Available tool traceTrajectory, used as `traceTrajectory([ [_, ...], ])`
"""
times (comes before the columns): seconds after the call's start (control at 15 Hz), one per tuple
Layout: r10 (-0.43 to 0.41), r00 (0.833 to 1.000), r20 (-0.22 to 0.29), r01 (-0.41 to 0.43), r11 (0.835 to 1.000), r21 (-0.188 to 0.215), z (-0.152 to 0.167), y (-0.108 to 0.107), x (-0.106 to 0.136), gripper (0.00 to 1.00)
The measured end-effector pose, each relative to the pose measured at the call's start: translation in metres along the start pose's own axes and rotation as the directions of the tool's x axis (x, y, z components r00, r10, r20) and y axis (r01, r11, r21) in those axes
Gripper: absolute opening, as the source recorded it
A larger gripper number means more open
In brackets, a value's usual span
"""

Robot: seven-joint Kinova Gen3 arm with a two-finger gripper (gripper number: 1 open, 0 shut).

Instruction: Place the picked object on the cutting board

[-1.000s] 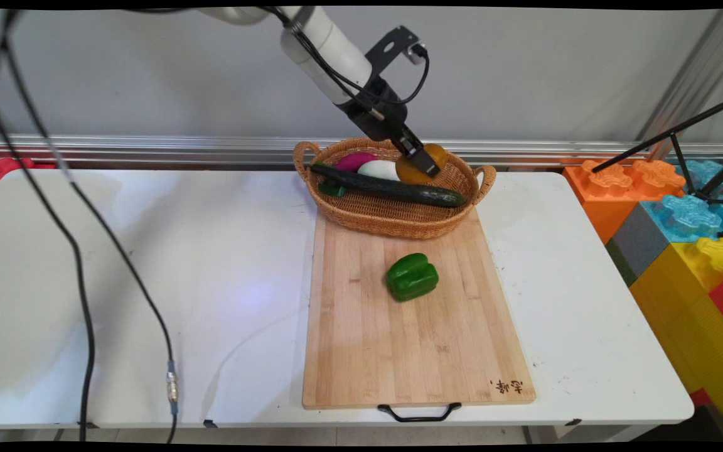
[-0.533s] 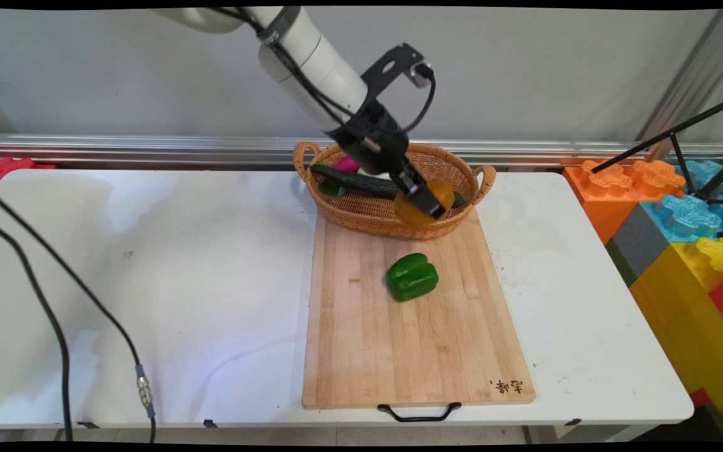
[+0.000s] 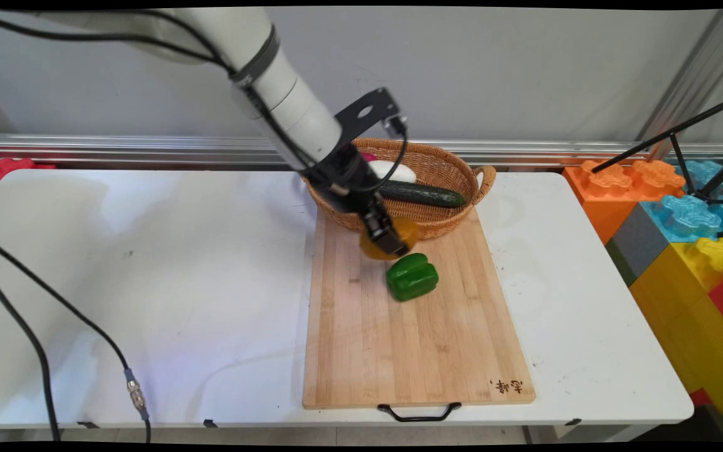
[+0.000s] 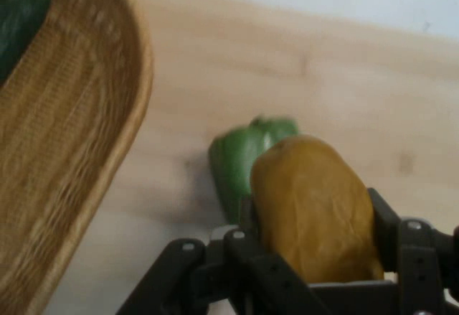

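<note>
A white table point(image 3: 148, 251) carries a wooden cutting board point(image 3: 412, 339) with a black handle at its near edge. A wicker basket point(image 3: 443, 220) sits at the table's far side, its near edge overlapping the board's far end.

Pepper point(image 3: 412, 277) on board point(image 3: 412, 351), before basket point(image 3: 443, 221)

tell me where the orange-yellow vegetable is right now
In the main view the orange-yellow vegetable is held in the gripper over the cutting board's far end, between the basket and the green pepper.
</note>
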Motion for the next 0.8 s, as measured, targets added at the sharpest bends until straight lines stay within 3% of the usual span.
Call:
traceTrajectory([
  [0.47,0.032,0.999,0.038,-0.034,0.998,0.05,0.029,-0.017,-0.048,0.0],
  [0.8,0.047,0.998,0.04,-0.05,0.997,0.062,0.057,-0.028,-0.068,0.0],
])
